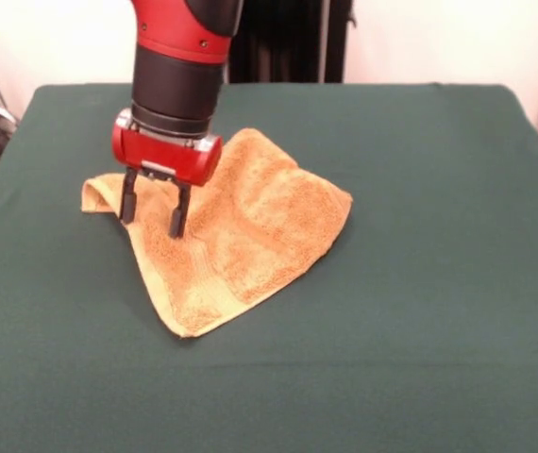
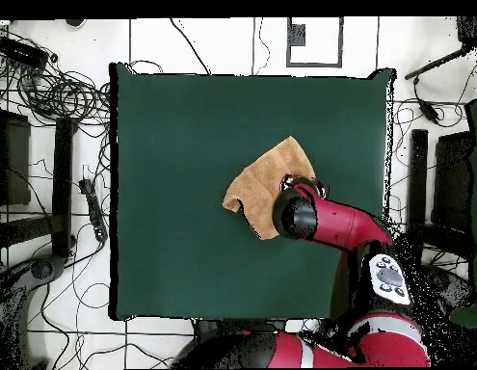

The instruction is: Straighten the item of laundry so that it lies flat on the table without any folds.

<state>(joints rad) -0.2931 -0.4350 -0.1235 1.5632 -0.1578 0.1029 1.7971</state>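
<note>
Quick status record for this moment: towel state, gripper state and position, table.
towel: orange-tan, rumpled, folded over itself, not flat
towel position: on the table, near the middle, as the overhead view shows
gripper: open, fingers pointing down at the towel's left part in the front view
grasp: nothing visibly held
contact: fingertips at the cloth surface; touching or just above, unclear
task status: folds remain

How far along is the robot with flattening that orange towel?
Nothing looks finished: the towel is still bunched and folded over on the table. In hand: the gripper, jaws open, sits over its left edge in the front view. Left: spreading it flat.
</note>
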